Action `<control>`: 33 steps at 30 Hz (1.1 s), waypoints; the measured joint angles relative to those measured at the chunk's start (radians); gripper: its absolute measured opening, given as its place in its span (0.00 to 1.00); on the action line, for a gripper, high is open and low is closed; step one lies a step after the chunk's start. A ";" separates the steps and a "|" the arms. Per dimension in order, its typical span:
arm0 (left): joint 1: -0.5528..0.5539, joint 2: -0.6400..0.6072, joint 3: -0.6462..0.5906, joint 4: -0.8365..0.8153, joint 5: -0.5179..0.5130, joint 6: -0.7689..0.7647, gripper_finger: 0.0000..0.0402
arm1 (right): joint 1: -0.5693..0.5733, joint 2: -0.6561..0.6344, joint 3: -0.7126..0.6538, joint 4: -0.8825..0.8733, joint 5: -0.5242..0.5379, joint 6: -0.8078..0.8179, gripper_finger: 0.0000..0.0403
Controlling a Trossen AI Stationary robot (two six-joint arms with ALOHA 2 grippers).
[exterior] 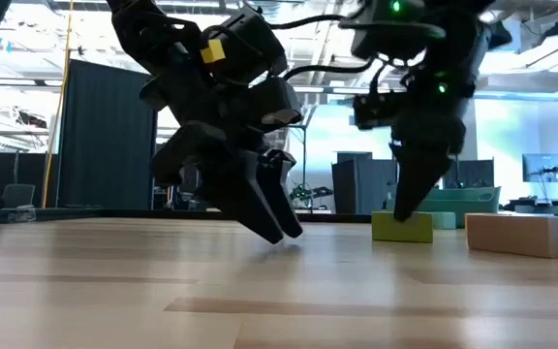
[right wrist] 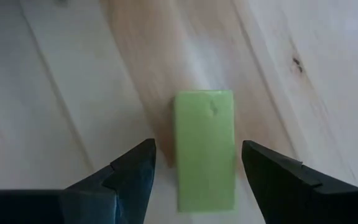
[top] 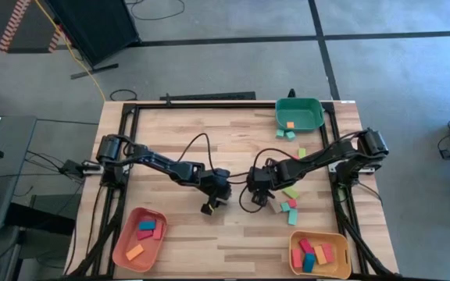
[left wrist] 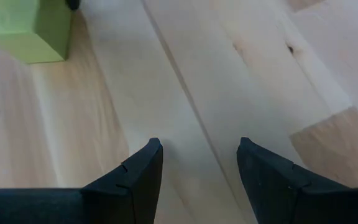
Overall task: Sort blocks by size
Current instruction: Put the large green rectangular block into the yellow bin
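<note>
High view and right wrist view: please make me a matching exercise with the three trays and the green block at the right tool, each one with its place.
Things:
1. green tray
2. salmon tray
3. yellow tray
4. green block

Places:
a. bottom left of the high view
b. between the open fingers of the right tool
c. top right of the high view
d. bottom right of the high view

Pairs: 1-c, 2-a, 3-d, 4-b

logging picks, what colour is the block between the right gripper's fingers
Light green; the block lies on the table between the right gripper's open fingers, clearest in the right wrist view.
</note>
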 joint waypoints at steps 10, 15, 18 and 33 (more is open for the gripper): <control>-0.005 0.000 0.000 -0.008 0.008 0.011 0.49 | 0.003 0.000 -0.071 0.044 -0.003 0.041 0.64; -0.005 0.000 0.000 0.003 0.008 0.011 0.49 | 0.003 0.000 -0.084 0.066 -0.003 0.039 0.52; -0.005 0.000 0.000 0.004 0.008 0.011 0.49 | 0.005 0.000 -0.086 0.082 -0.003 0.037 0.41; -0.005 0.000 0.000 -0.032 0.007 0.012 0.49 | 0.123 -0.043 0.061 -0.213 -0.003 0.149 0.39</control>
